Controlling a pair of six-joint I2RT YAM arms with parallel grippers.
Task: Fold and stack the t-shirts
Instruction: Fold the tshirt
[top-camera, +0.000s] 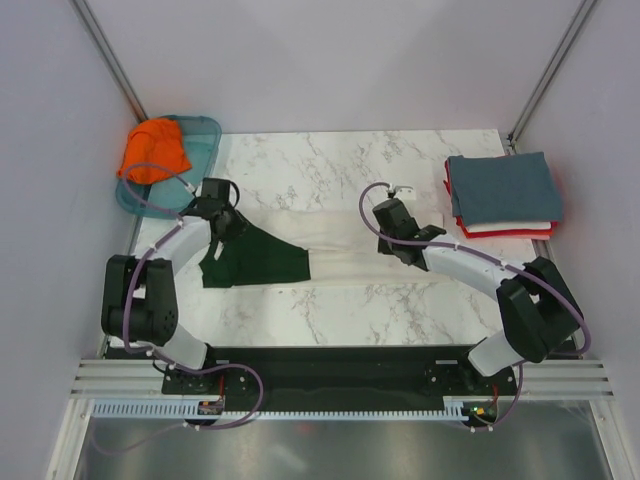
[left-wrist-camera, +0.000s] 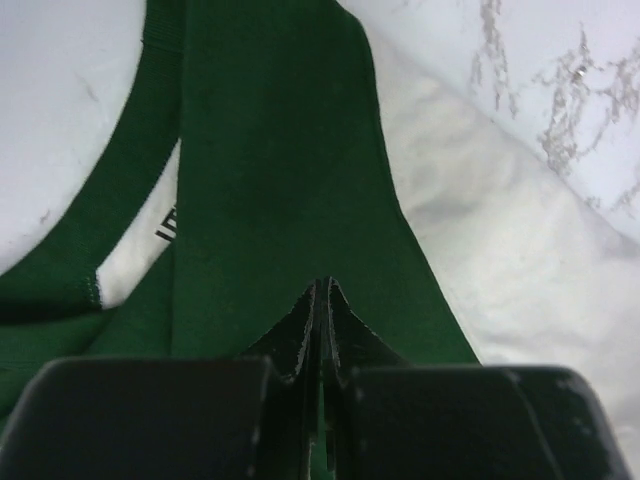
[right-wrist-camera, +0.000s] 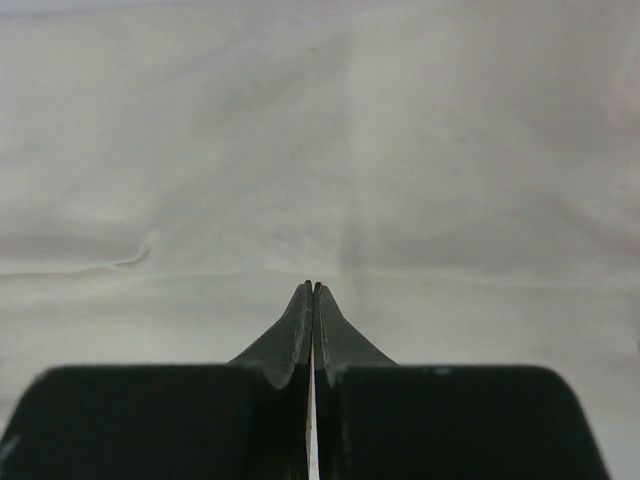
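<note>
The cream t-shirt (top-camera: 330, 232) lies folded into a long strip across the middle of the table, its dark green sleeve (top-camera: 262, 262) spread at the left end. My left gripper (top-camera: 226, 226) is shut on that green sleeve (left-wrist-camera: 280, 150), with the collar and a bit of black print beside it. At the strip's right end, my right gripper (top-camera: 390, 228) is shut above the cream cloth (right-wrist-camera: 320, 140), its tips (right-wrist-camera: 313, 287) over a crease. An orange t-shirt (top-camera: 155, 150) lies bunched at the back left. A folded stack (top-camera: 503, 195) of slate-blue, white and red t-shirts sits at the back right.
The orange t-shirt rests in a translucent teal tray (top-camera: 205, 135) at the table's back left corner. The marble table (top-camera: 340, 305) ends at white walls left, right and behind. Both arm bases stand on the black rail at the near edge.
</note>
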